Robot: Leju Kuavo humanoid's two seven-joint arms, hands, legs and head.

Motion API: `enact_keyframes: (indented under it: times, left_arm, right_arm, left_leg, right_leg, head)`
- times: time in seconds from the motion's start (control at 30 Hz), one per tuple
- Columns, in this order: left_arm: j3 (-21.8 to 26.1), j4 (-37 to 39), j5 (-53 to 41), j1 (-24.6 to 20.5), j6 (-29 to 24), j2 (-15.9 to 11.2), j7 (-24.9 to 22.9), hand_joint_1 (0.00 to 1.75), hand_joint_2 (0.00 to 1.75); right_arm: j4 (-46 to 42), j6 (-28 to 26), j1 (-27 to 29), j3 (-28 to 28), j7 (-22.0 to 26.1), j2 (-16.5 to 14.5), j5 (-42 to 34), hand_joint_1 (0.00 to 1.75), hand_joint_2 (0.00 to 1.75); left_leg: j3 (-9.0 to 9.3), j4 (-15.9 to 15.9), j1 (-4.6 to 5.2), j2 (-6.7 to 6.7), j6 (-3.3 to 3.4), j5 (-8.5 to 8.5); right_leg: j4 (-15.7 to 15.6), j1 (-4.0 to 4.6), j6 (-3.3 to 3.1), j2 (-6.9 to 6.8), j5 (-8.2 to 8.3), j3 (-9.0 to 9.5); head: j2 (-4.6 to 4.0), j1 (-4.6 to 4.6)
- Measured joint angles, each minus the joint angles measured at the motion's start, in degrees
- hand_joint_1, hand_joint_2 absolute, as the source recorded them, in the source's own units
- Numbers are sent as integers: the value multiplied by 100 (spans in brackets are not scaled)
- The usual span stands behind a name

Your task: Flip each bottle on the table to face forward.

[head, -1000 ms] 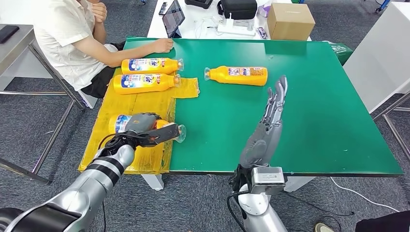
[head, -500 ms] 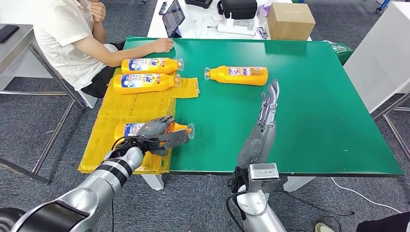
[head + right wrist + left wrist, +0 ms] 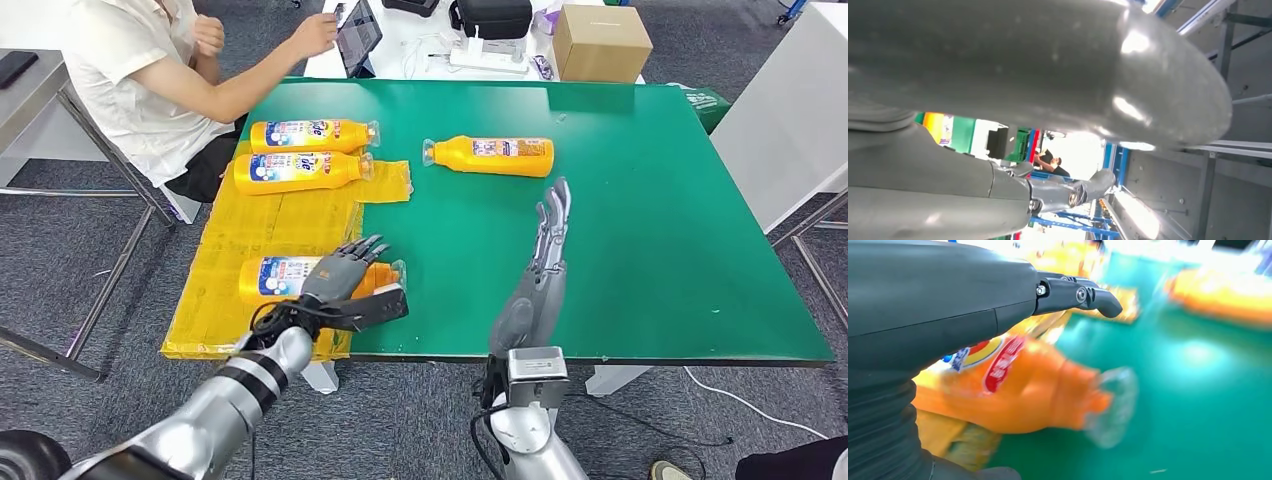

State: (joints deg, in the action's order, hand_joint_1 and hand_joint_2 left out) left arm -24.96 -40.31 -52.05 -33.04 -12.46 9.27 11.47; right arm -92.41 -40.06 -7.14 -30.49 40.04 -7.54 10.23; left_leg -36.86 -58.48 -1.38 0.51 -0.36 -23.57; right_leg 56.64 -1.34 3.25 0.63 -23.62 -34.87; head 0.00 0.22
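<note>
Four bottles [image 3: 300,274] lie flat (left hand [image 3: 345,280] open above one).

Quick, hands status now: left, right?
Left hand: open, fingers spread over the near bottle, not gripping it.
Right hand: open, raised, holding nothing.

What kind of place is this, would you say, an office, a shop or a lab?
Most likely a robotics lab or test workspace. A green table holds orange bottles laid out on a yellow sheet, a person sits beside it working a tablet, and the floor is grey office carpet.
</note>
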Motion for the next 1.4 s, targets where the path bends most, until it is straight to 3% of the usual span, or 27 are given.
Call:
enact_keyframes:
  times: [0.3, 0.43, 0.67, 0.8, 1.0, 1.1, 1.23, 1.4]
  left_arm:
    - [-62, -2062, 1333, 1174, -1246, -67, 420, 0, 175]
    - [-45, -2904, 2359, 1643, -1883, -71, 950, 0, 175]
    - [190, -4028, 4579, 2332, -2085, -91, 1413, 0, 175]
    - [455, -4551, 5926, 2818, -2018, -184, 1504, 0, 0]
    - [649, -5099, 6704, 3342, -1835, -377, 1441, 0, 0]
    - [671, -5225, 6757, 3439, -1819, -432, 1432, 0, 0]
    - [677, -5306, 6789, 3493, -1788, -469, 1417, 0, 175]
    - [659, -5380, 6694, 3588, -1723, -488, 1441, 0, 175]
  right_arm:
    - [-144, 0, 271, 249, 0, -162, 260, 0, 0]
    - [-365, 0, 432, 454, 1, -388, 545, 0, 175]
    - [-285, 0, 630, 751, 2, -449, 996, 0, 175]
    - [178, -1, 748, 1068, -5, -177, 1402, 0, 175]
    - [319, -3, 868, 2222, -7, -63, 3149, 0, 175]
    - [322, -3, 882, 2640, -7, -63, 3349, 0, 175]
    - [351, -4, 877, 2969, -7, -73, 3777, 0, 175]
    - [1045, -4, 636, 3769, -8, -21, 5394, 0, 175]
  left_leg:
    - [-1, 0, -1, -1, 0, 0]
    - [-1, 1, -1, -1, 0, 0]
    - [0, 2, -1, -2, 0, -3]
    - [1, 2, 0, 1, -1, -6]
    - [-2, 2, 0, 2, -1, -6]
    - [-1, 2, 0, 2, -1, -6]
    - [1, 2, 0, 2, -1, -6]
    - [2, 2, 0, 5, 1, -5]
  right_leg:
    - [0, 0, 0, 0, -1, -1]
    - [0, 0, -1, 0, -1, -2]
    - [-2, 0, -1, 0, -4, 0]
    - [-3, 0, 0, -2, -4, 1]
    - [-3, 0, 0, -3, -4, 0]
    - [-3, 0, 0, -3, -4, 0]
    - [-3, 0, 0, -2, -3, 0]
    - [-3, -1, 0, -6, -2, 4]
  head:
    - [0, -1]
    - [0, 0]
    - [0, 0]
    - [0, -1]
    - [0, -1]
    - [0, -1]
    - [0, -1]
    - [0, 0]
